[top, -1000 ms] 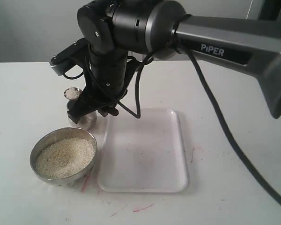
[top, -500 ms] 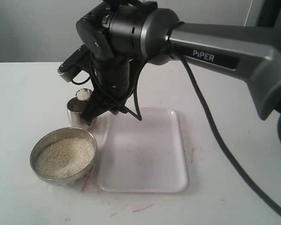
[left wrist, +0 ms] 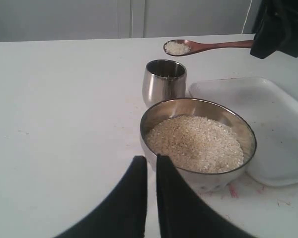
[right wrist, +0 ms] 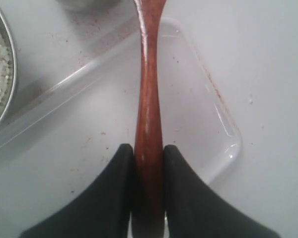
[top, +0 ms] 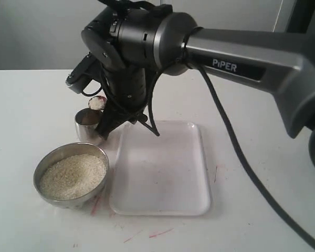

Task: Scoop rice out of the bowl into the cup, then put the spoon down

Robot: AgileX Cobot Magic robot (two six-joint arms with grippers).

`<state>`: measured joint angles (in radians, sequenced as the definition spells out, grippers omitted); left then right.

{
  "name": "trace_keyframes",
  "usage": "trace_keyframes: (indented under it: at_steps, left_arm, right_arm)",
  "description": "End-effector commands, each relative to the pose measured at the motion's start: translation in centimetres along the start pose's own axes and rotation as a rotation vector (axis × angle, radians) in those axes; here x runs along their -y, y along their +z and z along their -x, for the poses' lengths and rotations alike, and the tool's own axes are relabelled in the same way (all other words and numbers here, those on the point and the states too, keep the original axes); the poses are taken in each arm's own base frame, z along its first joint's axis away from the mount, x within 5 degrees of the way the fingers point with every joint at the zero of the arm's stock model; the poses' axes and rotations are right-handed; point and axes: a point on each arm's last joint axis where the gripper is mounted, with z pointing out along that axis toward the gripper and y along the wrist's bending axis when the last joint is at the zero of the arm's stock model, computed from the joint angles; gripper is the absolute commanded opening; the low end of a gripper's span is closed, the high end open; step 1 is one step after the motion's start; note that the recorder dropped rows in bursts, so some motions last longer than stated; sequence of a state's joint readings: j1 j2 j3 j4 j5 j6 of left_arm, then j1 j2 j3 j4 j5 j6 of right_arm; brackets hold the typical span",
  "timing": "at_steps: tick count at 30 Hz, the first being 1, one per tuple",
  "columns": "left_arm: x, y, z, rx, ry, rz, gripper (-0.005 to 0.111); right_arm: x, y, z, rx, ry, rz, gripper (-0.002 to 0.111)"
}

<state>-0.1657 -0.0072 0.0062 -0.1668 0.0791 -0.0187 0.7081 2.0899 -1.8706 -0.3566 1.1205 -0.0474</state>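
Note:
The steel bowl point(top: 39, 169) point(left wrist: 216, 179) holds a heap of rice point(top: 72, 176) point(left wrist: 194, 143). Just behind it stands the small steel cup point(top: 87, 126) point(left wrist: 164, 87). My right gripper point(top: 110, 123) point(right wrist: 149, 148) is shut on the handle of the wooden spoon point(right wrist: 148, 94). The spoon's head point(top: 97, 103) point(left wrist: 178, 47) carries a small mound of rice and hovers level, a little above the cup's rim. My left gripper point(left wrist: 151, 158) is shut on nothing, high over the table just short of the bowl. It does not show in the exterior view.
A clear plastic tray point(top: 160, 168) point(left wrist: 268, 124) point(right wrist: 89, 124) lies right of the bowl and cup, under the spoon handle. The big right arm point(top: 241, 63) spans the upper part of the exterior view. Red marks dot the white table point(top: 252, 210).
The right wrist has turned. The loaded spoon head has shifted slightly right and now hangs over the cup, which shows more fully. The bowl and the tray stay put.

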Motion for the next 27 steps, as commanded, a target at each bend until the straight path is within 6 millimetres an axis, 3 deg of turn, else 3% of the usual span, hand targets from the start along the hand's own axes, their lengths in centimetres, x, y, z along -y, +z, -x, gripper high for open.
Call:
trace_keyframes:
  at_steps: [1,27]
  left_arm:
    - [0.07,0.03,0.19,0.001,-0.010,-0.006,0.014]
    - [0.07,0.03,0.19,0.001,-0.010,-0.006,0.014]
  right_arm:
    - [-0.57,-0.57,0.24,0.002,-0.063,-0.055,0.000]
    - [-0.47,-0.86,-0.09,-0.052,-0.129,-0.130,0.000]
